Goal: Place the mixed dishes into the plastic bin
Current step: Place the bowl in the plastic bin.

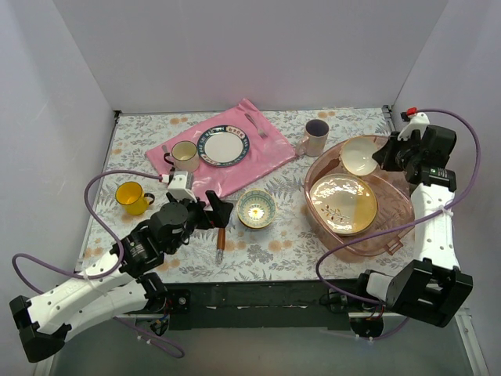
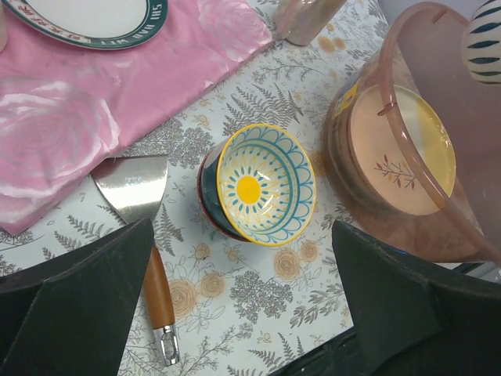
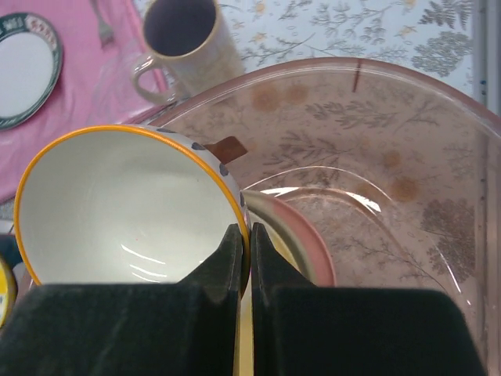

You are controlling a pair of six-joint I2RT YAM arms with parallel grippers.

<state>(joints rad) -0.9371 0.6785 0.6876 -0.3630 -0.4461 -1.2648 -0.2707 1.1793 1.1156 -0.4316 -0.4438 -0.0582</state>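
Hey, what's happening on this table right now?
The right claw is shut on the rim of a white orange-edged bowl, holding it over the plastic bin, where a cream plate already lies. The left claw hangs open by the small blue-and-yellow bowl, near a spatula. The yellow mug and the purple-lined mug stand on the table, outside the bin.

The left arm (image 1: 78,294) and right arm (image 1: 434,227) have white links and black joint housings. Purple cables (image 1: 86,200) loop beside them. Their fingers (image 2: 70,305) are matte black wedges. White cameras (image 1: 179,184) cap the wrists.
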